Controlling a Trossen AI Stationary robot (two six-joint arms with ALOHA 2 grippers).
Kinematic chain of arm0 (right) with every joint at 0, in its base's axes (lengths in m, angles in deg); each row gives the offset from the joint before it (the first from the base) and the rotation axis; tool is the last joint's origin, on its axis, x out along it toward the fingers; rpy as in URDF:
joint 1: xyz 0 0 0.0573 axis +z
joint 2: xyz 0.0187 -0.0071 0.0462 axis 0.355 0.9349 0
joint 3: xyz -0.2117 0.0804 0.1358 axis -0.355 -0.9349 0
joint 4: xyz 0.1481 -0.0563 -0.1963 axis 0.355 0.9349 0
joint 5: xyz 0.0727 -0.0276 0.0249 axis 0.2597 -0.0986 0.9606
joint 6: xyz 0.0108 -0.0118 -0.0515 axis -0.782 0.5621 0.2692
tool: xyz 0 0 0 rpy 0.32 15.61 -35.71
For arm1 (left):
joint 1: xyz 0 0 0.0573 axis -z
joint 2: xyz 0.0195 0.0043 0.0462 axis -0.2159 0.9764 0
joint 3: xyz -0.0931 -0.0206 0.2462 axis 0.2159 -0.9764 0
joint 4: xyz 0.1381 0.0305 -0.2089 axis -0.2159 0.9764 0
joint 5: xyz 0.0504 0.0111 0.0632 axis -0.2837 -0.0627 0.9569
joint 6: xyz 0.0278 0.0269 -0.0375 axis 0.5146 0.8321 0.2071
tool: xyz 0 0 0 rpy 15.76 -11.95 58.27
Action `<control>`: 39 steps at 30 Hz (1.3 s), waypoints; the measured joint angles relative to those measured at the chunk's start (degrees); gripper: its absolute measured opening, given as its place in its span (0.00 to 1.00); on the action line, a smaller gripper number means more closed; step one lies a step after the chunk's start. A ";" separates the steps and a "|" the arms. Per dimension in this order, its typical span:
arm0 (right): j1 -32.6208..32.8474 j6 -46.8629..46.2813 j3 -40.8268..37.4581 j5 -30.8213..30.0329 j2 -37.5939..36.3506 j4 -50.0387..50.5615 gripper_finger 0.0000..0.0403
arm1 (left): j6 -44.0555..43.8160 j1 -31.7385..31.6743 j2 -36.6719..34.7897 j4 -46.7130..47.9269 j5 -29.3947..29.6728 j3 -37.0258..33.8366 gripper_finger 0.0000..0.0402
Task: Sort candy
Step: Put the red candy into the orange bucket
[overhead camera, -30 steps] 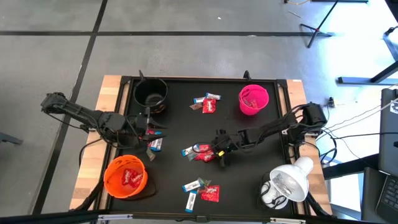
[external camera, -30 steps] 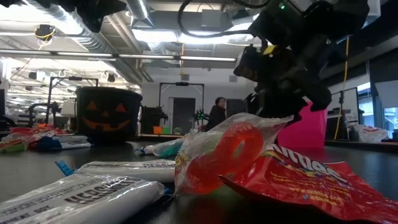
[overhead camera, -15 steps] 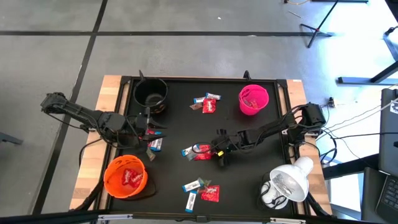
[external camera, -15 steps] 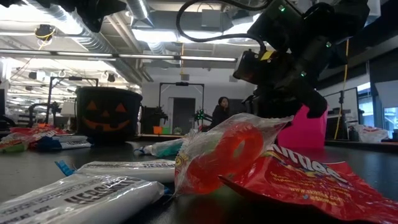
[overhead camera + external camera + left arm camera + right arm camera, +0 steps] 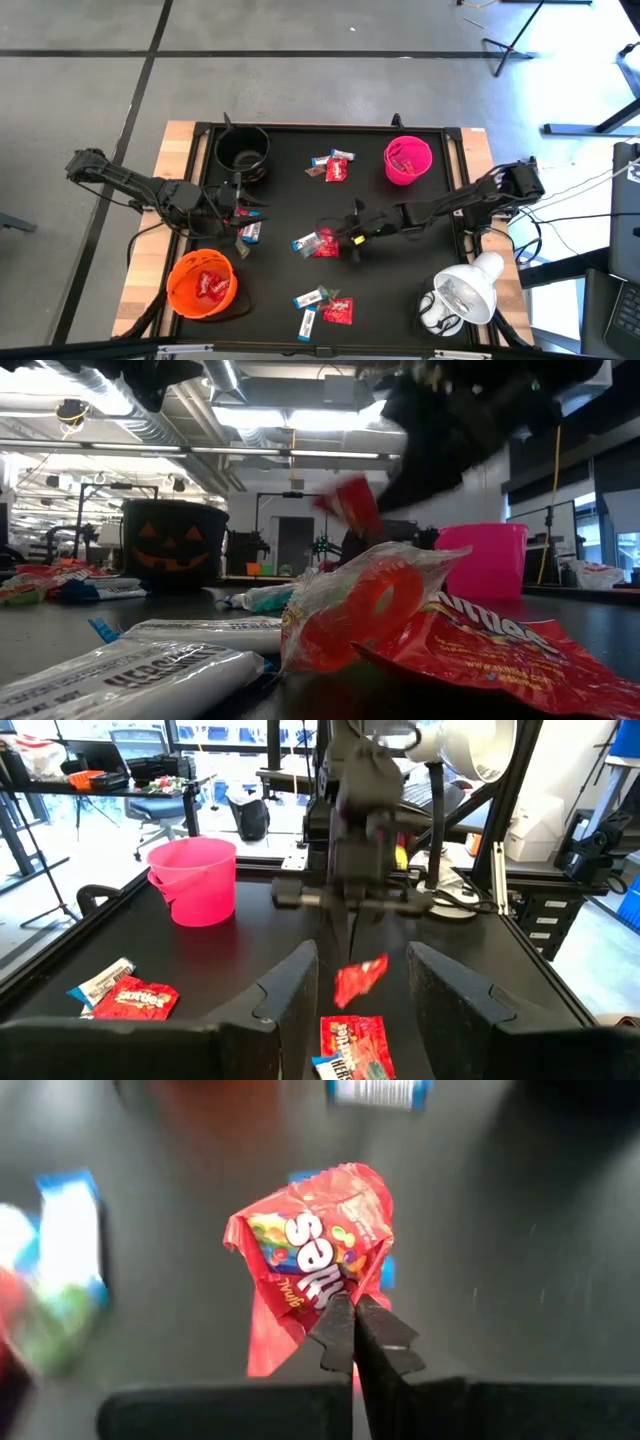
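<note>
Right wrist view: right gripper (image 5: 352,1315) pinched tight on the lower edge of a red candy packet (image 5: 310,1250), lifted clear of the black table (image 5: 500,1200). High view: same gripper (image 5: 338,236) near the table's middle, just beside a red and a blue-and-white candy (image 5: 312,243) lying there. Left wrist view: held packet (image 5: 358,978) dangling above another red packet (image 5: 355,1040) flat on the mat. Left gripper (image 5: 243,212) over the table's left side, between the black bowl (image 5: 243,150) and the orange bowl (image 5: 202,284), fingers (image 5: 290,985) spread apart, holding nothing. More candy near the pink bowl (image 5: 408,160), beside the left gripper, along the front edge, and red pieces inside the orange bowl.
</note>
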 joint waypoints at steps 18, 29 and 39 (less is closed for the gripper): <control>0.00 7.13 5.58 -2.08 -0.63 -25.42 0.00 | -6.48 0.00 0.53 -4.40 3.46 0.00 0.36; -3.99 8.04 10.14 -4.52 -0.15 -25.18 0.00 | 3.44 -0.38 13.49 -24.80 5.86 0.02 0.36; -5.01 6.10 10.21 -5.93 0.51 -24.14 0.00 | 9.32 -0.68 20.86 -27.07 11.72 1.97 0.53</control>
